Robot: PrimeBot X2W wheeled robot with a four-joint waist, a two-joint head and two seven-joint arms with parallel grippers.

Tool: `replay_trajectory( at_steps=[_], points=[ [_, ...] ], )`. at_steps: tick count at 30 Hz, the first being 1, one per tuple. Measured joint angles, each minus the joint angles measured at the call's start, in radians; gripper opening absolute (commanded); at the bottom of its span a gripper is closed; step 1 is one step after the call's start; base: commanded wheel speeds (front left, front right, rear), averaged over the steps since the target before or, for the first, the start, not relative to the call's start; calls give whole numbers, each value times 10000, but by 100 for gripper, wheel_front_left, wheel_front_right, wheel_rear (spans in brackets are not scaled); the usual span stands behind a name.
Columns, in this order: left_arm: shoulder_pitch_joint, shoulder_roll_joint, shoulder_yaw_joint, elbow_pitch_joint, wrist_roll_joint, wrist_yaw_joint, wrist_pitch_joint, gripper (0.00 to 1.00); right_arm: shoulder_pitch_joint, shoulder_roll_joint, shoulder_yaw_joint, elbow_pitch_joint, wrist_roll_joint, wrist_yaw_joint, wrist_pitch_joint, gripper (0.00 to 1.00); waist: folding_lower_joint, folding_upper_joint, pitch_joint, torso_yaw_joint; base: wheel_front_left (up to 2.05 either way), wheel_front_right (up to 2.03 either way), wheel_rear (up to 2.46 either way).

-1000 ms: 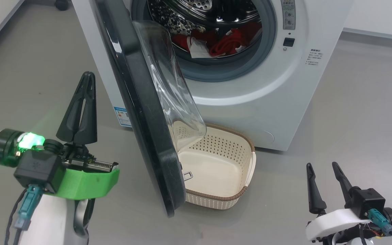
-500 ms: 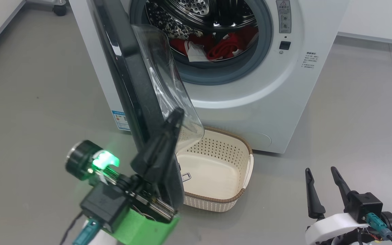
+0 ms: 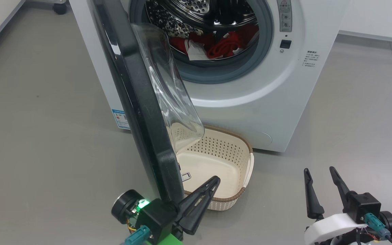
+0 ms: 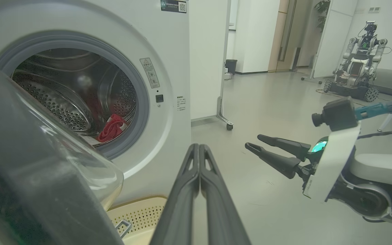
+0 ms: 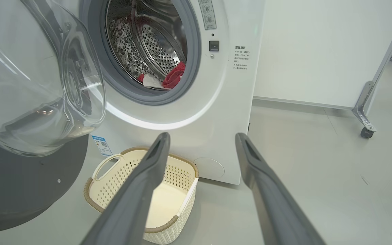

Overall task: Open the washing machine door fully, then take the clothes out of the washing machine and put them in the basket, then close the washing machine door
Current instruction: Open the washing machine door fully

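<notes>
The washing machine point(image 3: 250, 102) stands on the grey floor point(image 3: 46, 136) with its washing machine door point(image 3: 138, 102) swung out, seen almost edge-on from the head. The door's bulging glass bowl point(image 3: 168, 88) hangs over the left part of the basket point(image 3: 216, 146). The basket sits empty on the floor, just in front of the machine's lower panel and below the drum mouth. The clothes point(image 3: 223, 46), red with a white piece among them, lie in the bottom of the steel drum behind the grey gasket. The left claw point(image 3: 214, 180) is low by the door's bottom edge, its fingers pressed together and their tip over the basket's near rim. I cannot tell whether it touches the door. The right claw point(image 3: 319, 168) hovers over bare floor well right of the basket, fingers spread and holding nothing. A blue sticker point(image 3: 121, 119) shows at the machine's lower corner behind the door. Right of the machine stands a white panel on a castor point(image 5: 366, 131). Another wheeled robot point(image 4: 359, 71) is parked far down the room.
</notes>
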Motion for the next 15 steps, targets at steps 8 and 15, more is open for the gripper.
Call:
replay_trajectory(
  at_steps=[8,15],
  points=[
    [6,63,573,343,23,56,261,0,0,31,-90,-2,-2,2,0,100,0,0,132,-53,0,0,0],
    [-12,63,915,449,79,370,332,0,-1,42,-161,-4,-25,79,0,100,0,0,257,-92,0,0,0]
  ],
)
